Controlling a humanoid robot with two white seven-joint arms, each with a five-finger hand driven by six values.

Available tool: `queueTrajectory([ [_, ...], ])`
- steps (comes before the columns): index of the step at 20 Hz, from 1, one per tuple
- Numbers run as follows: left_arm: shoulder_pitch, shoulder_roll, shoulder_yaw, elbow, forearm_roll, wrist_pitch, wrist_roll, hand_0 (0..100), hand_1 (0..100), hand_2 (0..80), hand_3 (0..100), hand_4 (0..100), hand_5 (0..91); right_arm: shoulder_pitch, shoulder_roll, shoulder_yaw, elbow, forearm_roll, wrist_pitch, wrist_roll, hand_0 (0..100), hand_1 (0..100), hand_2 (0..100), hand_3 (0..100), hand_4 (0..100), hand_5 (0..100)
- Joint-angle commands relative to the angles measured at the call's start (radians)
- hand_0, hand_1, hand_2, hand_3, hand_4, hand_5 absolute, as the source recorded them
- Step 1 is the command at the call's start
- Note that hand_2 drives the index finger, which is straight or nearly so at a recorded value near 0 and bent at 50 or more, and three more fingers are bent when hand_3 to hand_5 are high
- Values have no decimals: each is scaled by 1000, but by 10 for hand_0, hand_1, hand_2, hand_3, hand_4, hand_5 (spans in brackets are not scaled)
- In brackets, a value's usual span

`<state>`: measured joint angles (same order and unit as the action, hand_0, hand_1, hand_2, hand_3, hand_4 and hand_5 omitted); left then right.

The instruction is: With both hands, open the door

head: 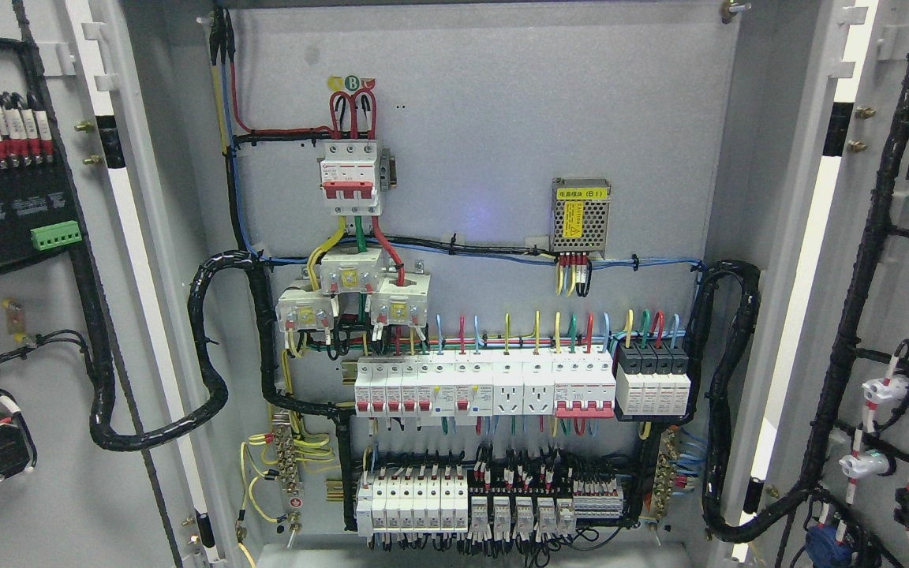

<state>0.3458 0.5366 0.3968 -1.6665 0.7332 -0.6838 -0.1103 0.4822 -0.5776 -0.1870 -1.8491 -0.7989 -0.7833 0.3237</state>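
Observation:
Both grey cabinet doors stand swung wide open. The left door (36, 315) shows its inner face at the picture's left, with terminal blocks and black cable looms on it. The right door (896, 315) shows its inner face at the right, carrying black harnesses and white connectors. Between them the cabinet's back panel (486, 118) is fully exposed. Neither of my hands nor any arm shows in the head view.
Inside the cabinet sit a red-and-white main breaker (350, 177), a small mesh power supply (579, 214), a row of breakers and sockets (518, 386) and lower terminal rows (486, 505). Thick black cable bundles (210, 347) loop from the cabinet to each door.

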Motion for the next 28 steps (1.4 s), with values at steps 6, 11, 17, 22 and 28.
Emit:
queueTrajectory([
  [6,-33,42,7,114,2,73,0,0,0,0,0,31,0,-11,-19,0,-4,-8,-185,2,0,0,0,0,0,0],
  [11,-54,49,5,132,0,110,18,0,0,0,0,30,0,-11,-19,3,-4,-8,-185,2,0,0,0,0,0,0],
  [17,-113,66,4,192,-5,173,18,0,0,0,0,30,0,-11,-18,11,-4,-8,-185,2,0,0,0,0,0,0],
  [22,-140,69,-4,232,-8,197,18,0,0,0,0,30,0,-2,-16,30,-6,-8,-186,3,0,0,0,0,0,0],
  [28,-151,69,-6,252,-11,228,18,0,0,0,0,30,0,1,-16,52,-16,-6,-186,18,0,0,0,0,0,0],
])
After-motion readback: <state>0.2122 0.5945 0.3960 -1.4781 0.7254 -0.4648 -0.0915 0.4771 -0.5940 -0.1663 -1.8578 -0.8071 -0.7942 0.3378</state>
